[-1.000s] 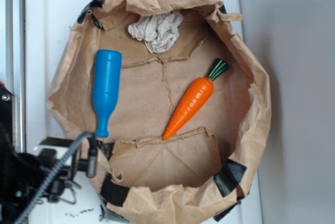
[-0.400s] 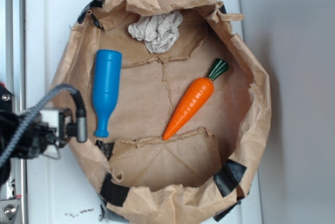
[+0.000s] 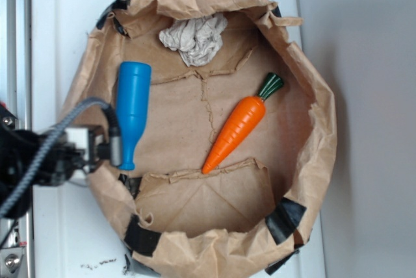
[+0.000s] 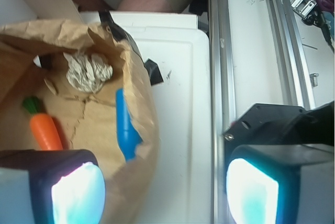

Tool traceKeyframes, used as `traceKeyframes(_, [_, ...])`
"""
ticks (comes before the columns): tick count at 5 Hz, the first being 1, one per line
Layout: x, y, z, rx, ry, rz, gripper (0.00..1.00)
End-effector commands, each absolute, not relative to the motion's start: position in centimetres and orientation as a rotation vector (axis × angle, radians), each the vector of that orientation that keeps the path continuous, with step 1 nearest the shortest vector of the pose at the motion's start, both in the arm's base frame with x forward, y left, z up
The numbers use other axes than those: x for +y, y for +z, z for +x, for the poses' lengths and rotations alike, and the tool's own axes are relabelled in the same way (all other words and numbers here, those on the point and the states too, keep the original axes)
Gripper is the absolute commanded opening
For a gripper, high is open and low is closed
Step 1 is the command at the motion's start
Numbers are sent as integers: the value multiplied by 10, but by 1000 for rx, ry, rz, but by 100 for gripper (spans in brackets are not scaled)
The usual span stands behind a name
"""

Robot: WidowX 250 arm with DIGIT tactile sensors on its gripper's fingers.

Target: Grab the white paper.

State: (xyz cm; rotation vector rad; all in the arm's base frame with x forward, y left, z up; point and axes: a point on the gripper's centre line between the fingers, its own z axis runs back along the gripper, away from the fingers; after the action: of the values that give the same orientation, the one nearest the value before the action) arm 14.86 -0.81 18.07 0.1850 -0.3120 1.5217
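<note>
Gripper [image 4: 165, 182] hangs over bag's [image 3: 312, 161] left rim, jaws wide, nothing between them. Paper [image 3: 194, 37] sits at bag's far end, well apart. Bottle [image 3: 132, 110] and carrot [image 3: 237, 130] on bag floor.

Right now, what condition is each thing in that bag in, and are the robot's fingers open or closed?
white paper: crumpled wad, lying free at the bag's far wall, untouched.
blue bottle: lying on its side, neck toward the robot.
carrot: lying flat, green top pointing away from the robot.
brown paper bag: open, walls rolled down.
gripper: fingers wide apart, holding nothing.
</note>
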Motion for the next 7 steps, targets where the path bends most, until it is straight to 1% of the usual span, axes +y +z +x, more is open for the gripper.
traceKeyframes(1, [-14,174,179,-360,1586,211,100])
traceKeyframes(2, [-11,165,192,-320,1563,178,100])
traceKeyframes(3, [-1,156,204,-249,1532,100,100])
traceKeyframes(4, [8,148,219,-181,1535,79,100])
traceKeyframes(5, [27,129,268,-183,1559,110,100])
traceKeyframes(6, [32,119,282,-185,1574,131,100])
traceKeyframes(7, [36,112,280,-195,1576,142,100])
